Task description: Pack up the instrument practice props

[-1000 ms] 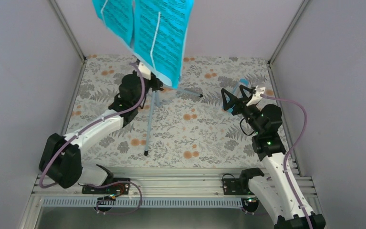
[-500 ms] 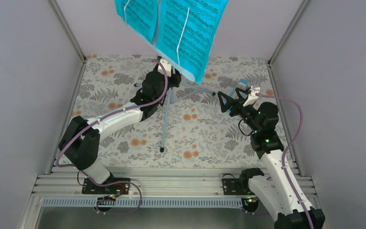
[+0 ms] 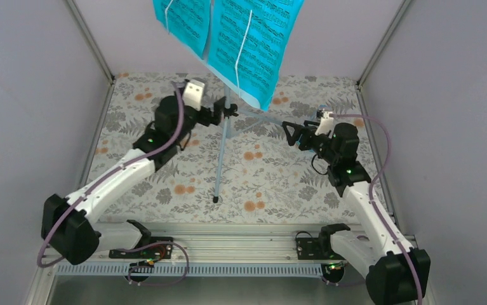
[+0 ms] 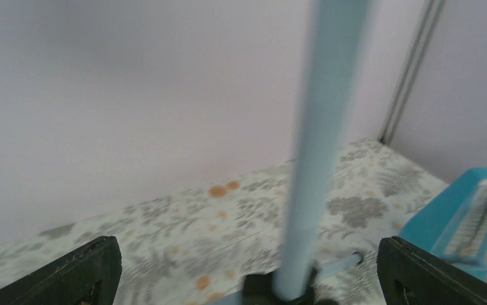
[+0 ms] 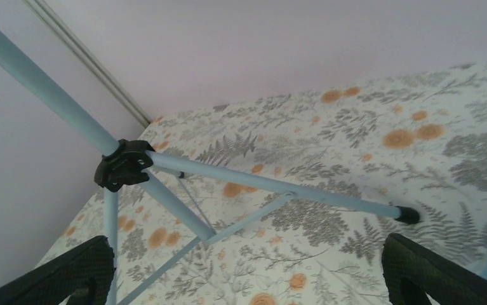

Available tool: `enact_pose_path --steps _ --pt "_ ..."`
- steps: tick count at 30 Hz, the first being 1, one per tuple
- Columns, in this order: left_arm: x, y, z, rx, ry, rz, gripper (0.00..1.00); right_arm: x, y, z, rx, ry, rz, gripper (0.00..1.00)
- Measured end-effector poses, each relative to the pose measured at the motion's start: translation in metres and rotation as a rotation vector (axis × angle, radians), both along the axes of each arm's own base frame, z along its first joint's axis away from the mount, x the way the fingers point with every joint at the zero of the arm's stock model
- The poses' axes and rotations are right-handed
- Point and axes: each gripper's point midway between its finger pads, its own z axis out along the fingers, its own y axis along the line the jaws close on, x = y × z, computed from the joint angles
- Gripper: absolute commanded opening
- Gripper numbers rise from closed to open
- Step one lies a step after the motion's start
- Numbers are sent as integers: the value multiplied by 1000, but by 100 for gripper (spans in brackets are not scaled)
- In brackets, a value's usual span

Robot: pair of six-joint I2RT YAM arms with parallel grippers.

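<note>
The pale blue music stand stands upright on its tripod mid-table, with turquoise sheet-music pages on its desk at the top of the overhead view. My left gripper is open just left of the pole. In the left wrist view the pole rises between the wide-apart fingers of that gripper, touching neither. The blue metronome sits behind to the right. My right gripper is open and empty, right of the stand. It faces the black tripod hub and a leg.
A floral cloth covers the table. Grey walls with aluminium corner posts close in the left, back and right sides. An aluminium rail carrying both arm bases runs along the near edge.
The stand was carried to the right and has stayed put since. My left gripper opened off the pole and drew back a little left. My right gripper crept left toward the tripod.
</note>
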Motion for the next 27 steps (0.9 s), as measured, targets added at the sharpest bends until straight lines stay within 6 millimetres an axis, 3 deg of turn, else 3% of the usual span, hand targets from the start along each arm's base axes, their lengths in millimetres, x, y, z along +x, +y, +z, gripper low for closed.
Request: enact_pose_path --steps 4,9,12,16,20,27 --pt "10 57 -4 29 77 65 100 2 25 -4 12 47 56 100" --pt "24 135 -26 56 179 210 100 -4 93 -18 -16 139 183 100" --pt "25 164 -32 85 210 274 100 -8 130 -38 -48 212 226 100" --pt "18 174 -35 128 222 299 100 -14 166 -65 -111 292 240 100" --pt "4 176 -25 135 198 298 100 -9 194 -71 -173 289 205 98" --pt "2 176 -23 135 194 294 100 12 205 -78 -241 262 57 94"
